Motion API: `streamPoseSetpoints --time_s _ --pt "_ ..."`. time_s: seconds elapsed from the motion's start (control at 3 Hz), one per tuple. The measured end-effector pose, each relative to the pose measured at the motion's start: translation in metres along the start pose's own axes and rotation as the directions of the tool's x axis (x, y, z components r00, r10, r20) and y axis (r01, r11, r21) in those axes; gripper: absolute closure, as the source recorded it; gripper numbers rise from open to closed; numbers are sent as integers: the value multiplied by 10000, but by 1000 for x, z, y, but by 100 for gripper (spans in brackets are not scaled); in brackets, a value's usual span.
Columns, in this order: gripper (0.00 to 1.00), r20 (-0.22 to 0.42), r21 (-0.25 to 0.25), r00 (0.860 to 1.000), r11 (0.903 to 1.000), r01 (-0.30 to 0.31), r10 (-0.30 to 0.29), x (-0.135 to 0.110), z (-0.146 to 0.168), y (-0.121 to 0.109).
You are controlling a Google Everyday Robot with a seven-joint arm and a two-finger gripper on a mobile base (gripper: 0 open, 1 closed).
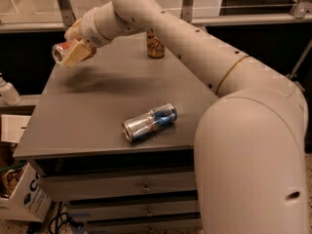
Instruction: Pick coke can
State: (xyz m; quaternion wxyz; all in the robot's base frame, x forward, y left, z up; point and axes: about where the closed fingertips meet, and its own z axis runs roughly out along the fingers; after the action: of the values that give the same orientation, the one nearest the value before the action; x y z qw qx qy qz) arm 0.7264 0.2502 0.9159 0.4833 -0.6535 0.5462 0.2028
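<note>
My gripper [74, 51] is at the far left of the grey table [87, 106], raised above its surface. It is shut on the coke can [61, 51], a red-orange can with a silver end, held on its side and pointing left. The cream fingers [73, 55] cover most of the can. A shadow lies on the table below it.
A slim silver-and-blue can [149, 122] lies on its side near the table's front edge. A brown-gold can [155, 46] stands upright at the back, behind my arm. Drawers are under the table. A white bottle [8, 92] and a cardboard box [19, 196] are at the left.
</note>
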Motion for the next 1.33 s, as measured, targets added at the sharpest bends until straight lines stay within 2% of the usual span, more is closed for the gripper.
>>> streamPoseSetpoints --time_s 0.33,1.0,1.33 --pt "100 1052 108 9943 9998 143 -153 -24 -26 12" --pt "100 1343 186 9906 9995 236 -258 -33 -28 17" --pt "100 1531 540 9879 9984 177 -258 -39 -48 21"
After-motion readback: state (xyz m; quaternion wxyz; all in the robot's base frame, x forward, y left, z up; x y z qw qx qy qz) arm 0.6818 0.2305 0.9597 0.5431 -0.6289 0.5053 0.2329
